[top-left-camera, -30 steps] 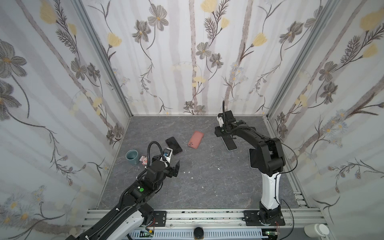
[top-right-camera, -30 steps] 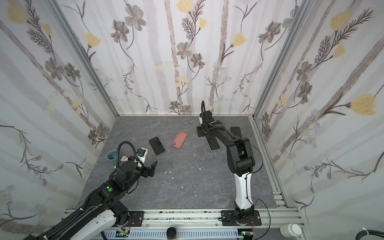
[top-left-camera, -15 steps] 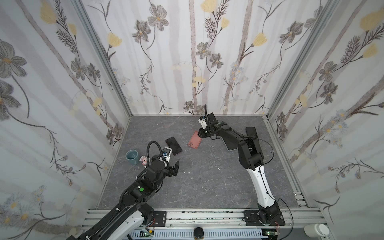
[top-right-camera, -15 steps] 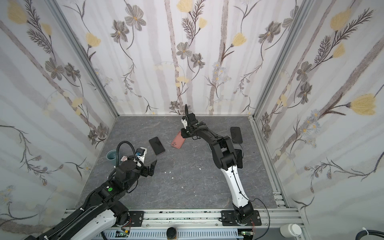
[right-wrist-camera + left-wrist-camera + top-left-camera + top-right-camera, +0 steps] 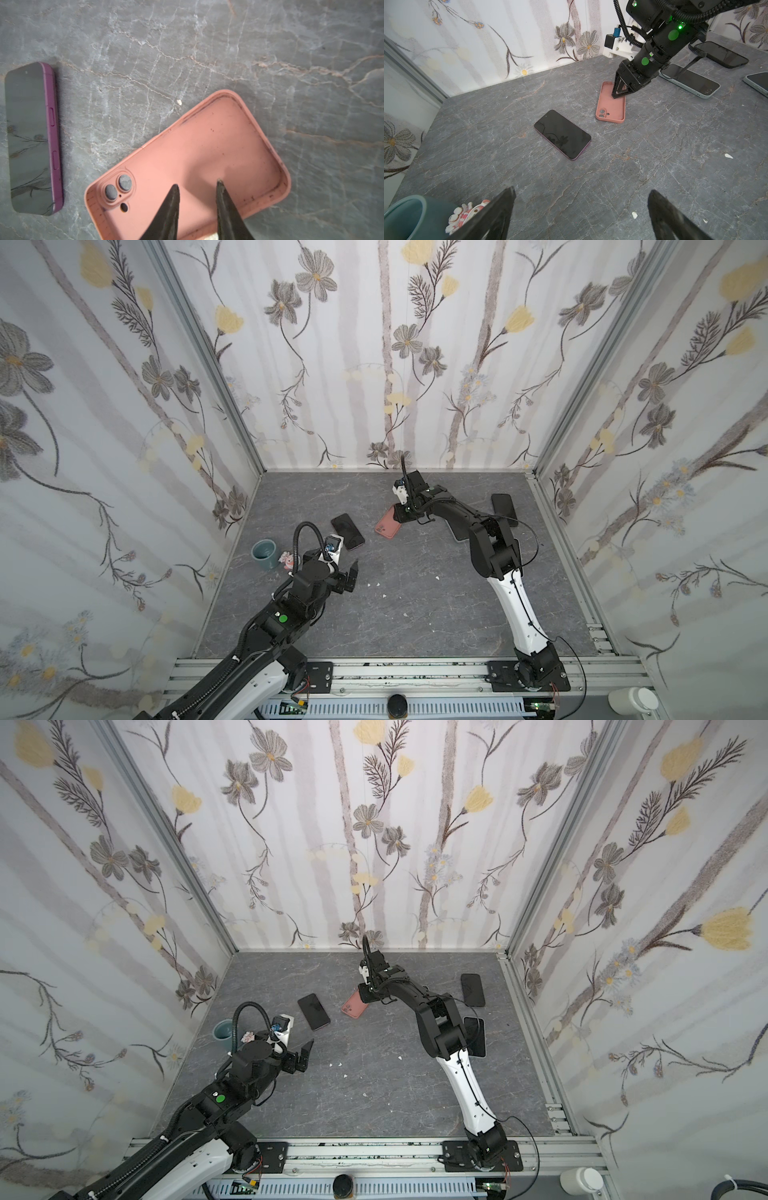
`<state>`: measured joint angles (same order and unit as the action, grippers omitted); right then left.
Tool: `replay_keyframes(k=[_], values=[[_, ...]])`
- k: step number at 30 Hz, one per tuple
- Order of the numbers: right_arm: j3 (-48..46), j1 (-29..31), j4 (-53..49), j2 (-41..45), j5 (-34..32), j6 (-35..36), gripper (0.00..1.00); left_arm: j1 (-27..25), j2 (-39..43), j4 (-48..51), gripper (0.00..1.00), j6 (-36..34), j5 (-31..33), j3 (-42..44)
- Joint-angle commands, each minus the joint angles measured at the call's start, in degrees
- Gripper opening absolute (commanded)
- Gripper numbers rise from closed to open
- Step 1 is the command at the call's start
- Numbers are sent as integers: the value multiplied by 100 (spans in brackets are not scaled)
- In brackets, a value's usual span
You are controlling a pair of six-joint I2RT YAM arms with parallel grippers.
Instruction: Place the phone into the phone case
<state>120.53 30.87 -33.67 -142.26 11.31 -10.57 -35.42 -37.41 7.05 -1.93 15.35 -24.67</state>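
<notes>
Right claw (image 5: 197,184), narrow and empty, hangs over the case (image 5: 207,141); best pin it flat while the wide left claw (image 5: 581,190) fetches the phone (image 5: 562,135).

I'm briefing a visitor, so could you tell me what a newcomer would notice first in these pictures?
The pink case lies open side up toward the back, the right pincer poised over its inside, tips slightly apart. A dark phone lies flat just left of it in both top views. The left pincer hangs wide open near a teal cup.
</notes>
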Motion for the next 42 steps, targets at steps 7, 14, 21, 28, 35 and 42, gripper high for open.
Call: replay_keyframes(k=[7,14,21,28,35,42], values=[[-320,288,-1592,439,-374,202,26,11,-1,-137,100,-29,18,-7],[-2095,483,-987,1463,-232,12,25,15,-21,-133,100,-32,67,-1],[-3520,684,-355,2379,-44,-309,25,25,-64,-117,100,-25,65,-8],[-4422,894,88,2949,44,-666,26,26,-69,-107,100,-15,103,-12],[-4628,966,183,3227,63,-820,27,31,-80,-84,100,23,106,-12],[-4512,965,203,3636,-238,-920,36,31,-201,-107,100,177,211,-185]])
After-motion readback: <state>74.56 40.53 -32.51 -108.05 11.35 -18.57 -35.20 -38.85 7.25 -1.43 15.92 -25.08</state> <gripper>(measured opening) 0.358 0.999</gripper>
